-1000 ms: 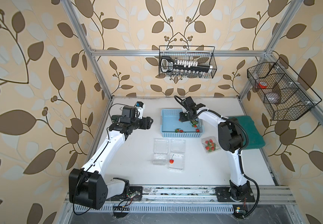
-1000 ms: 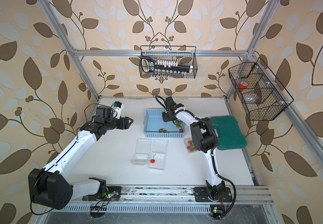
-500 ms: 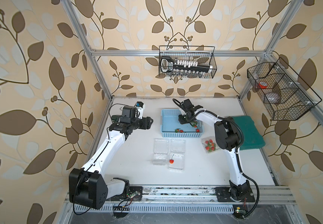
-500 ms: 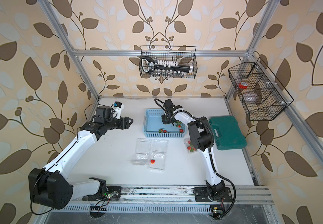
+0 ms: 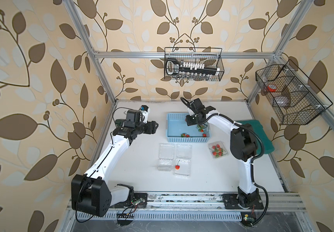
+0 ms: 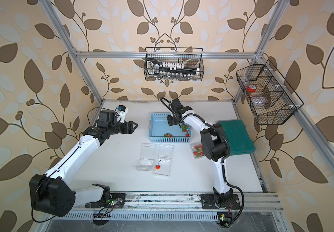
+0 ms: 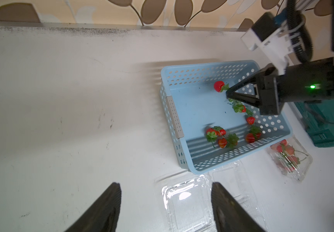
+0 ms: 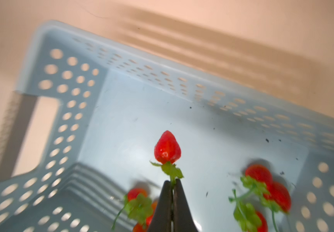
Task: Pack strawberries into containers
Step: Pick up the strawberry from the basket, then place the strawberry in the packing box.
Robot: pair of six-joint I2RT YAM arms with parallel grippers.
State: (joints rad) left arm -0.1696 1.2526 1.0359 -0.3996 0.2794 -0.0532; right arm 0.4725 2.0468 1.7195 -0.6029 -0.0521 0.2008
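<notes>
- Leaf-patterned wallpaper encloses a white tabletop (image 5: 138, 176), on which a light blue perforated basket (image 5: 167, 126) is set toward the back, with clear containers (image 5: 184, 150) laid out in front of it.
- Two containers are seen lying open side by side. One strawberry (image 5: 177, 167) is lodged in the one nearer the right arm, and the other is empty.
- A filled container (image 5: 218, 151) is placed just beside the right arm's elbow. Whether its lid is latched cannot be told.
- The right gripper (image 8: 172, 183) is closed tight inside the basket. The green stem of the held strawberry (image 8: 167, 147) is pinched between its tips just below the leafy cap, and the red body projects free ahead of the jaws.
- The left gripper (image 7: 165, 183) is held above the table beside the basket, its fingers spread and nothing between them.
- Several loose strawberries (image 7: 218, 136) are left on the basket floor, gathered toward the wall that faces the containers.
- The berries are judged to be very light, with glossy, rounded bodies that could slip from flat pads.
- The stem or cap is therefore judged the better place to take hold. Since the stem is thin and flexible, some swinging of the berry is to be expected in transit, and a slow carry is advised.
</notes>
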